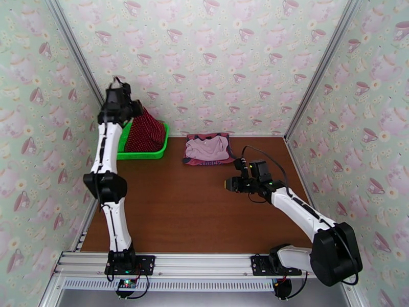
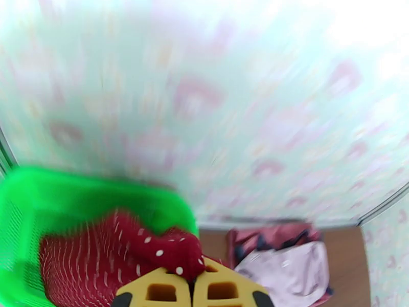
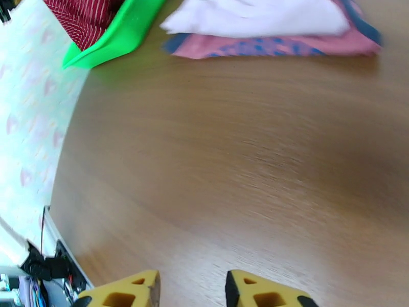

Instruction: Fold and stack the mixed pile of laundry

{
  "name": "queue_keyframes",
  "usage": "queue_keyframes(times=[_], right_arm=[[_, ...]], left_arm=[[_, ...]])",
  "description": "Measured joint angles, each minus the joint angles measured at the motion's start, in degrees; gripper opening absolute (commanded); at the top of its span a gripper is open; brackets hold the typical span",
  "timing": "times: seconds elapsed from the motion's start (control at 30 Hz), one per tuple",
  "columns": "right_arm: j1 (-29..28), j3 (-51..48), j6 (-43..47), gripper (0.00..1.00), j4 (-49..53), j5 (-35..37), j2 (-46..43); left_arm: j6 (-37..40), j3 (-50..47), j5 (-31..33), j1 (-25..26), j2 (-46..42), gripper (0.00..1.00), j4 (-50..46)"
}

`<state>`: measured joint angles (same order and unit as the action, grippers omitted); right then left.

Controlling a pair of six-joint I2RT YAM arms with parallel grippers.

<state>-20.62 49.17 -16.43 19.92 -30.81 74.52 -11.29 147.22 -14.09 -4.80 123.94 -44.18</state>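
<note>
The dark-red white-dotted cloth rises in a peak out of the green basket at the back left. My left gripper is shut on its top corner. The left wrist view shows the yellow fingertips pressed together on the dotted cloth. The pale mauve-pink piece lies folded on the dusty-red tank top at the back middle of the table. My right gripper hovers in front of that stack, open, with bare wood between its fingers.
The green mesh basket sits in the back left corner against the teacup-patterned walls. Brown tabletop spreads between the stack and the arm bases. A metal rail runs along the near edge.
</note>
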Motion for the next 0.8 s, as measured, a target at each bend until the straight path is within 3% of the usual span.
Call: queue_keyframes(times=[0.43,0.67,0.8], right_arm=[[-9.7,11.65,4.55,0.53,-4.02,-3.15,3.5],[-12.9,13.79,9.38,0.57,-4.48,-4.22,3.52],[-13.81,22.38,12.61,0.56,-3.54,-4.68,5.46]], left_arm=[[-2.91,2.43,-5.03,0.13,-5.01,0.0,-5.44],[-5.22,2.69,-6.99,0.87,-14.86,0.0,-5.55],[-6.75,3.45,-8.9,1.14,-21.11,0.0,-3.89]])
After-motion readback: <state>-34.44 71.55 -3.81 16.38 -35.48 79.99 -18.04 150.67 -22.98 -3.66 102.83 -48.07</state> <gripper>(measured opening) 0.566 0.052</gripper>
